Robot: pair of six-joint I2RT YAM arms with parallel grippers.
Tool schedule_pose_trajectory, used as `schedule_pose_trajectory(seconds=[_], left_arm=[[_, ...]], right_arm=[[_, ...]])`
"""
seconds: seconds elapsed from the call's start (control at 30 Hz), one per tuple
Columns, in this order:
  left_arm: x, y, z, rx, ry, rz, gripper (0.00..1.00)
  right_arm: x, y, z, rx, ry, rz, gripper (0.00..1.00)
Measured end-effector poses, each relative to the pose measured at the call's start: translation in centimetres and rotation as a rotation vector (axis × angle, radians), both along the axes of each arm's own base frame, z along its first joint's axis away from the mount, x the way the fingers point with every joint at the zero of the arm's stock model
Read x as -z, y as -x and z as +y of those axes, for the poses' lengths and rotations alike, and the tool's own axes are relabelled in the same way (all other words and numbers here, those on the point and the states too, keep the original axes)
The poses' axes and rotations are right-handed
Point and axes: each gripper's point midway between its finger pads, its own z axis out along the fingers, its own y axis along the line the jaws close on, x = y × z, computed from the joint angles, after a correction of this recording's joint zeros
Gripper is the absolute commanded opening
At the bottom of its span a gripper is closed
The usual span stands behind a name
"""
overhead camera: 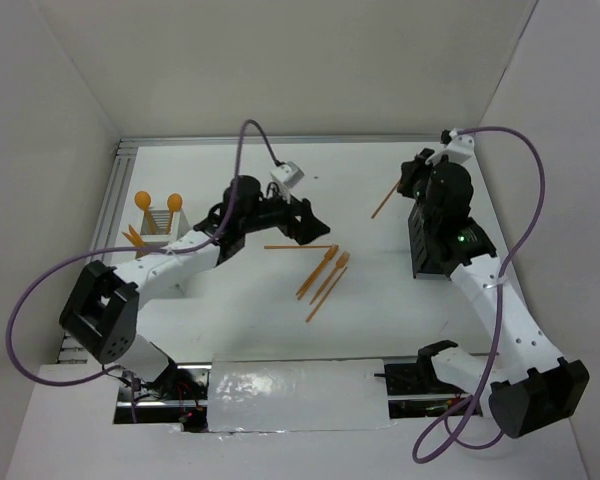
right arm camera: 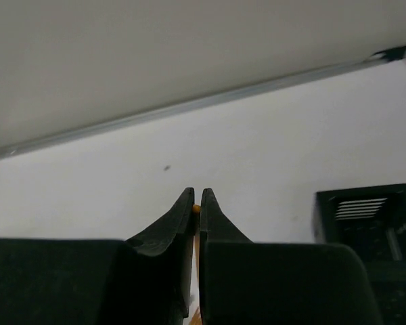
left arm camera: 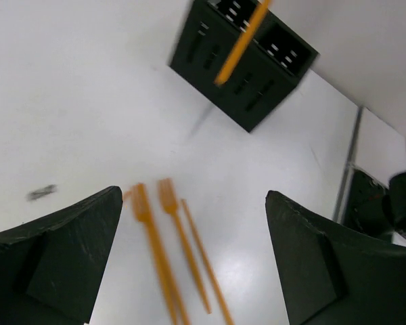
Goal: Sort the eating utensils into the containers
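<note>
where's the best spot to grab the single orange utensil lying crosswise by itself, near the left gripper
Mid-shaft of the lone utensil, from straight above, fingers closing across its narrow width. It lies flat on the table with bare surface either side there, one end reaching the three-piece cluster. The open left gripper is probably closest.

From the loose forks (overhead camera: 325,272): 6 o'clock open; black caddy (left arm camera: 271,95) blocks 3 o'clock, white caddy (overhead camera: 158,232) 9 o'clock.

Loose utensils (left arm camera: 152,250) are laid on the table (left arm camera: 68,101) just ahead of the left gripper (left arm camera: 193,223), with a caddy (left arm camera: 247,81) beyond them. A single utensil (overhead camera: 384,202) is pinched in the right gripper (right arm camera: 197,203), with that caddy to its right.
</note>
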Motion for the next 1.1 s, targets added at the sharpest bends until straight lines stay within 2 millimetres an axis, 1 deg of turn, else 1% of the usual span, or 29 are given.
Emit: schedule_pose_trajectory(seconds=[0.03,0.1,0.17,0.2,0.27,0.37,0.47,0.53,0.6,0.67,0.77,0.93,1.03,1.1], left_arm=[[-0.6,-0.8,1.5,-0.031,0.006,-0.008,1.00],[-1.7,-2.2,4.0,-0.094,0.016,-0.025,1.00],[-1.9,-3.1,5.7,-0.139,0.016,-0.026,1.00],[-1.6,-3.3,6.4,-0.155,0.009,-0.015,1.00],[-0.4,-3.8,7.5,-0.188,-0.011,0.013,1.00],[2.5,-3.8,8.8,-0.224,-0.053,0.073,1.00],[5.0,-3.7,9.3,-0.235,-0.094,0.129,1.00],[6.3,-3.7,9.2,-0.232,-0.114,0.156,1.00],[7.3,-3.7,9.1,-0.230,-0.130,0.177,1.00],[8.1,-3.6,9.0,-0.227,-0.141,0.195,1.00],[8.5,-3.6,8.9,-0.225,-0.146,0.202,1.00],[9.1,-3.8,8.8,-0.222,-0.155,0.200,1.00],[9.9,-3.9,8.9,-0.221,-0.175,0.202,1.00],[10.4,-4.0,9.0,-0.215,-0.190,0.192,1.00]], right_arm=[[-1.1,-0.5,-1.2,0.056,0.034,-0.019,0.00],[-2.4,-1.3,-3.4,0.156,0.093,-0.031,0.00],[-3.3,-2.1,-5.5,0.245,0.144,-0.031,0.00],[-3.4,-2.5,-6.5,0.284,0.167,-0.025,0.00],[-2.7,-3.1,-8.8,0.364,0.214,0.005,0.00],[-1.0,-3.5,-12.1,0.451,0.254,0.064,0.00],[0.4,-3.3,-16.3,0.539,0.265,0.112,0.00],[1.2,-2.8,-18.4,0.588,0.267,0.137,0.00],[1.4,-2.6,-19.2,0.599,0.265,0.143,0.00],[1.4,-2.7,-19.3,0.594,0.267,0.135,0.00],[1.5,-3.0,-19.2,0.574,0.265,0.127,0.00],[2.6,-3.7,-18.7,0.532,0.257,0.122,0.00],[4.0,-4.2,-18.6,0.523,0.258,0.134,0.02],[5.1,-4.4,-18.5,0.509,0.258,0.145,0.06]])
